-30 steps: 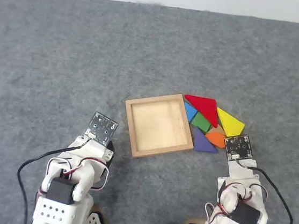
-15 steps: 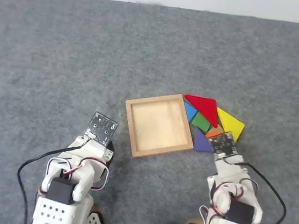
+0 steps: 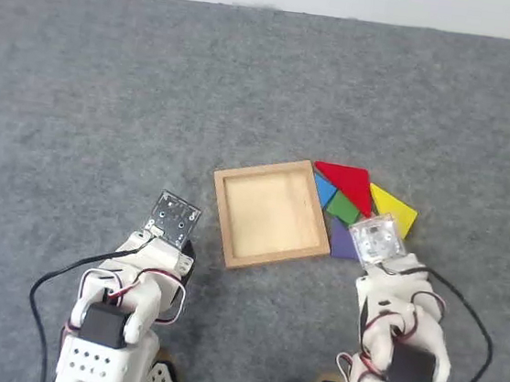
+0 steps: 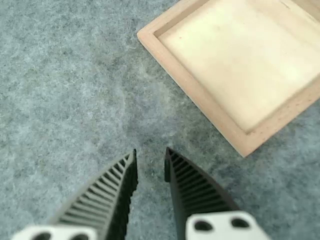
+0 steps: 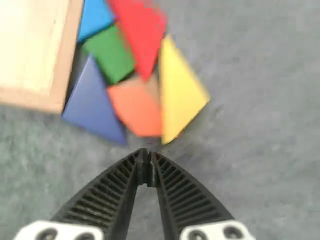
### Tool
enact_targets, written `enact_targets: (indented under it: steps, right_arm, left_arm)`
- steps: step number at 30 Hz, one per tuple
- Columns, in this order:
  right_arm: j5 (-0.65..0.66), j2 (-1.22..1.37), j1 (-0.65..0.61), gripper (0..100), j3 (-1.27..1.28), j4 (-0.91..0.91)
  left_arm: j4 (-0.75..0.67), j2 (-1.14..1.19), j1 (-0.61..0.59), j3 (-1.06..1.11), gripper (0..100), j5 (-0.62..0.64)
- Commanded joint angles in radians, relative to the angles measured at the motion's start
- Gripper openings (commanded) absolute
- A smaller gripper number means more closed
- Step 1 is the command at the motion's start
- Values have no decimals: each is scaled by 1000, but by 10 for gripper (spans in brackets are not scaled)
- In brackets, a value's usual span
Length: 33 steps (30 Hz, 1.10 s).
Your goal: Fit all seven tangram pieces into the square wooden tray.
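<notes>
Drift inward by the right gripper (image 5: 148, 157), now poised at the orange piece's (image 5: 135, 107) near edge with jaws pressed shut on nothing, left gripper (image 4: 150, 152) slightly parted beside the bare tray (image 3: 275, 256) on the worktop, pieces (image 3: 343, 208) clustered just beside it, likely heralding a first pick.

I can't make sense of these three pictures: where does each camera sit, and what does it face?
High view: fixed above the table, looking down on the wooden tray, coloured pieces beside it, left arm and right arm.
Left wrist view: on the left arm, looking past the left gripper at a tray corner.
Right wrist view: on the right arm, looking past the shut right gripper at the pieces.
Shared: all show the tray; high and right wrist views share the pieces.
</notes>
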Motion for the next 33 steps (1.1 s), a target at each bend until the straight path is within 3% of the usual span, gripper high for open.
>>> enact_targets:
  steps: [1, 6, 11, 17, 22, 28, 33]
  right_arm:
    - [-14, 74, 10, 9, -160, -8]
    - [-15, 458, -33, 9, -341, -81]
    - [3, 980, -119, 15, -684, -77]
    - [48, 1492, -150, 198, -1074, -2]
    - [63, 1735, -91, 292, -1238, 4]
    - [232, 1965, -70, 370, -1263, -8]
    - [258, 2072, -36, 385, -1326, -30]
  left_arm:
    - [5, -3, 0, -7, 88, 12]
    - [5, -3, 0, -7, 88, 12]
    - [5, -3, 0, -7, 88, 12]
    - [5, -3, 0, -7, 88, 12]
    - [5, -3, 0, -7, 88, 12]
    - [5, -3, 0, -7, 88, 12]
    - [5, -3, 0, -7, 88, 12]
